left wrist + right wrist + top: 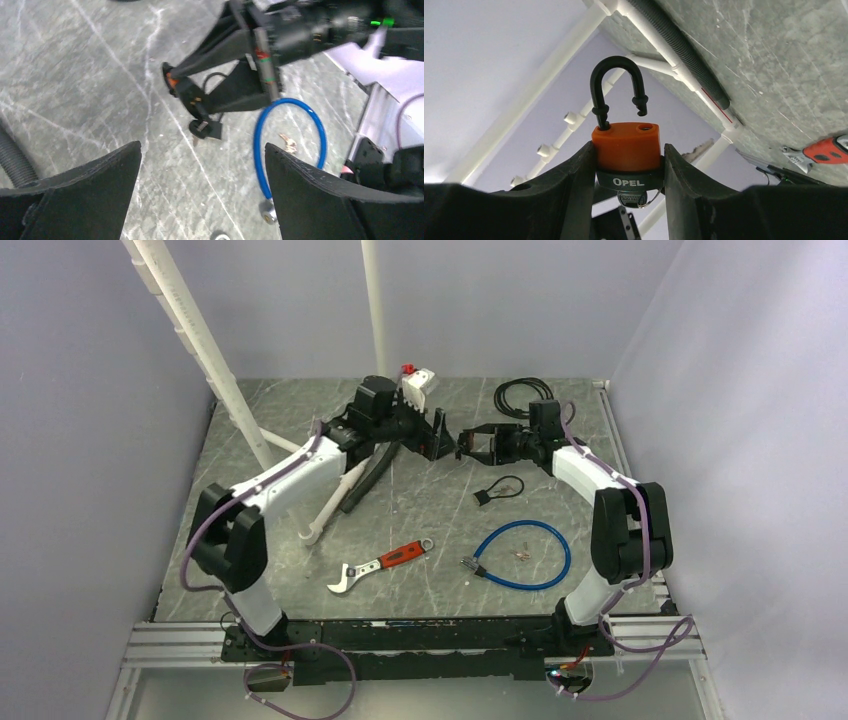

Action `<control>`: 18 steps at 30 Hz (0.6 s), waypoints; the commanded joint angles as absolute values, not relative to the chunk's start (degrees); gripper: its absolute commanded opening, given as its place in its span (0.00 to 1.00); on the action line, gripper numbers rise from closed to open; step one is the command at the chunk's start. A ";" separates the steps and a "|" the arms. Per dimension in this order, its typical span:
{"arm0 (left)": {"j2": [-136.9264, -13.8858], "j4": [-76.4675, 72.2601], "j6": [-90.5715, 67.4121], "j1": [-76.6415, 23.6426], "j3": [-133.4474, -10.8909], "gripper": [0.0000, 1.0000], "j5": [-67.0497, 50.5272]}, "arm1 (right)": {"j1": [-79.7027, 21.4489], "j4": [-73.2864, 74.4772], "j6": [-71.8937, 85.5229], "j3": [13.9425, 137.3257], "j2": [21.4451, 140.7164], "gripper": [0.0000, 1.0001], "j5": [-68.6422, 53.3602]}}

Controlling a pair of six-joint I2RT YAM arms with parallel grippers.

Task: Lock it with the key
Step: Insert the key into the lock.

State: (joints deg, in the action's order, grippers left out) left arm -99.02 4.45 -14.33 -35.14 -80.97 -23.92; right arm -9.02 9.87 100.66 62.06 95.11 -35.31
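the left gripper (441,437) is hovering above the grey table (440,515) with its jaws standing wide apart, holding nothing and pointing toward the padlock. the orange padlock (626,147) is staying in the air between the two arms, its black shackle (616,80) is standing open on one side, and a key (204,128) is hanging from its bottom. the right gripper (468,446) is clamping the padlock body from both sides.

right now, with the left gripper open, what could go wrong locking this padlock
1. The shackle stands open, its free end above the hole; a skewed push may miss it.
2. The right gripper pinches the padlock only at its lower body, so a push could slip it.
3. The left gripper is open and clear of the key under the padlock; a clumsy approach might knock it.
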 commanded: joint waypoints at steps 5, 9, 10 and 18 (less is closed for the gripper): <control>-95.42 7.24 -4.28 -35.51 -80.32 0.99 -34.02 | -8.65 -3.16 95.36 60.83 91.68 0.00 -41.24; -96.64 3.90 -4.33 -35.51 -79.78 0.99 -32.60 | -8.70 -5.23 94.18 61.15 91.43 0.00 -42.71; -96.98 3.26 -4.20 -35.42 -79.86 0.99 -32.11 | -8.70 -6.07 93.62 61.13 91.28 0.00 -43.16; -101.15 0.44 -4.64 -33.47 -82.00 0.94 -28.82 | -9.27 -15.80 90.61 59.69 90.45 0.00 -49.21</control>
State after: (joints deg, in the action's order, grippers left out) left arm -99.53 3.79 -5.32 -34.74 -79.90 -30.39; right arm -8.80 -4.95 93.25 60.01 94.26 -43.27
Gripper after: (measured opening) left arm 0.954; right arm 0.466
